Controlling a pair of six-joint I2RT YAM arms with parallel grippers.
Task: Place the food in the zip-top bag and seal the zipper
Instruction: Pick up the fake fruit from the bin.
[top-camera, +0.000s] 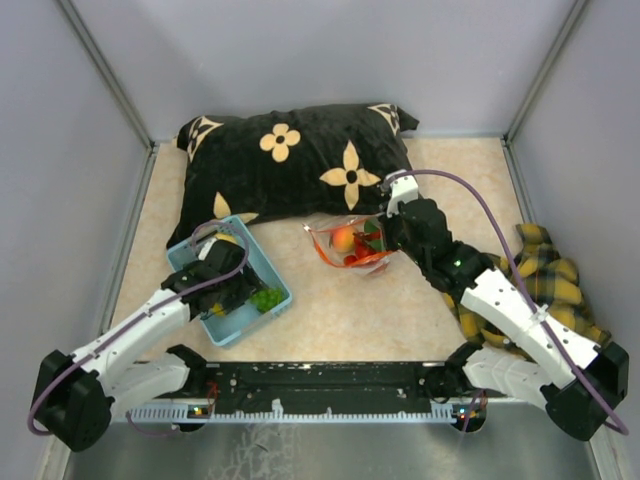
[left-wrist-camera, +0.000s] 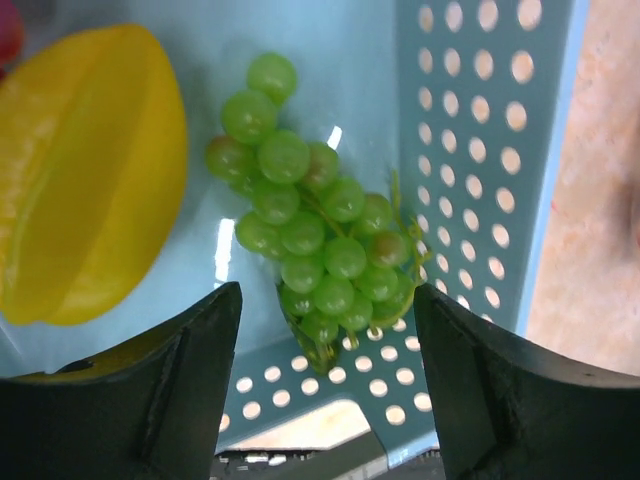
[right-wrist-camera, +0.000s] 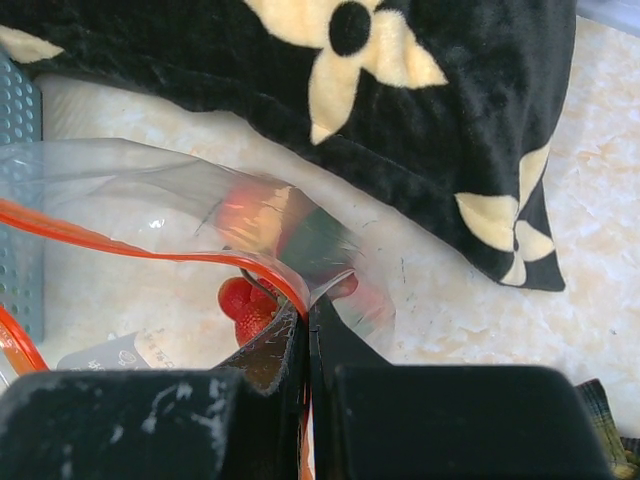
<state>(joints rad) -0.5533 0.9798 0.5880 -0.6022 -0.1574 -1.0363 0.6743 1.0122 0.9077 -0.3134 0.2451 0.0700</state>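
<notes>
Basket (top-camera: 230, 285): light blue, perforated, on the desk (top-camera: 350, 310); reference for every place below.
Left gripper (left-wrist-camera: 328, 300): down inside the basket, fingers spread wide on either side of the green grape bunch (left-wrist-camera: 320, 240), not touching it; apparently lined up to close on it.
Green grape bunch: on the basket floor, against the perforated wall.
Yellow piece (left-wrist-camera: 90, 180): also in the basket, beside the grapes, away from that wall.
Zip-top bag (right-wrist-camera: 150, 190): on the desk right of the basket, near but apart.
Right gripper (right-wrist-camera: 307, 310): on the bag's side farthest from the basket, pinched tight on the bag's rim at the zipper (right-wrist-camera: 150, 250); probably lifting one lip to keep the mouth gaping for loading.
Zipper: unsealed, lips parted.
Already bagged: peach (top-camera: 343, 239), strawberry (right-wrist-camera: 240, 300).
Progress: partway, with sealing to wait until the basket is emptied.
</notes>
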